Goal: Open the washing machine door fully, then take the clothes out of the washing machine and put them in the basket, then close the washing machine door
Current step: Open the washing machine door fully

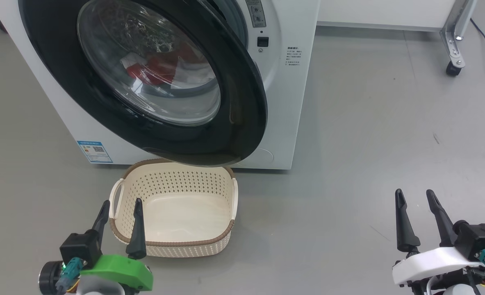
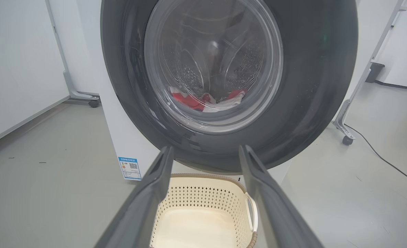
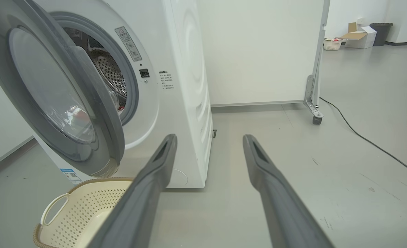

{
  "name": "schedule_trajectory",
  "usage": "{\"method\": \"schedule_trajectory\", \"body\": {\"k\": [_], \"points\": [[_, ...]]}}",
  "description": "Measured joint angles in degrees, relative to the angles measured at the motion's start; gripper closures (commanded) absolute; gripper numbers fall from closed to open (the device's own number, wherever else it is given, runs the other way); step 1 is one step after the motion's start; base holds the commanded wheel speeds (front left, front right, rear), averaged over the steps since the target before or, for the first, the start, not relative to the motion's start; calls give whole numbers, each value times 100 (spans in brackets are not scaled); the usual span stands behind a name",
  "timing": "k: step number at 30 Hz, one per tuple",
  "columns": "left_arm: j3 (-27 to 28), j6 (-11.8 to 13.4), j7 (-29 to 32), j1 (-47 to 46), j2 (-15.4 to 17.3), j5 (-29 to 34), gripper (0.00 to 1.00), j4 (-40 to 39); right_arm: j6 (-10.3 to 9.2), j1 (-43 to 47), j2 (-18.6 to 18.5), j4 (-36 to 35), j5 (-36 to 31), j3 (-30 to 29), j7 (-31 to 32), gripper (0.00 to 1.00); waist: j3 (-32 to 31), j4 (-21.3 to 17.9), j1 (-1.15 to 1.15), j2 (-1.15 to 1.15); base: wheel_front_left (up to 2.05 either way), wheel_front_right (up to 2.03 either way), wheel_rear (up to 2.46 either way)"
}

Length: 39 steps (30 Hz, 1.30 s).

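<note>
Basket (image 1: 176,180) one, washing machine door (image 1: 242,102) one, ajar, fingers (image 1: 137,229) four, spread.

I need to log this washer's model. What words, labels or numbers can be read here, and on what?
Nothing reads clearly enough to quote.
Blue label low on the washing machine front: QR code and print, too small to read.
Black printed block on its front, right side: too small to read.
Grey sticker above that block: warning triangle, print blurred.
</note>
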Motion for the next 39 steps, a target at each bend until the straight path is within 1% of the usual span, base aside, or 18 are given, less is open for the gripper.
{"method": "schedule_trajectory", "body": {"k": [8,12,17,20,25,31,36,39], "points": [[-54,0,0,1,0,0,0,-2,-2,10,-2,-68,-34,-20,0,0,31,10,0,0,0,0,0],[-109,0,0,0,0,0,0,-25,-41,9,-14,-153,-41,-74,0,0,115,27,0,0,0,0,0],[-176,-7,0,-3,0,0,0,-52,-34,-115,-126,-226,-92,-76,9,0,263,74,0,0,0,0,0],[-225,-32,0,-10,0,0,0,-64,34,-344,-133,-276,-23,-149,16,0,363,110,0,0,0,0,0],[-359,-58,0,-69,0,0,0,-67,133,-684,-292,-254,54,-274,137,0,539,198,0,0,0,0,0],[-442,-105,0,-216,0,0,0,-71,331,-1289,-361,-204,247,-367,334,0,750,363,0,0,0,0,0],[-521,-108,0,-265,0,-25,0,-69,421,-1759,-430,-118,326,-377,503,0,899,478,0,0,0,0,0],[-583,-154,0,-374,0,-73,0,-68,474,-2090,-466,-35,388,-409,621,0,996,582,0,0,0,0,0]]}}
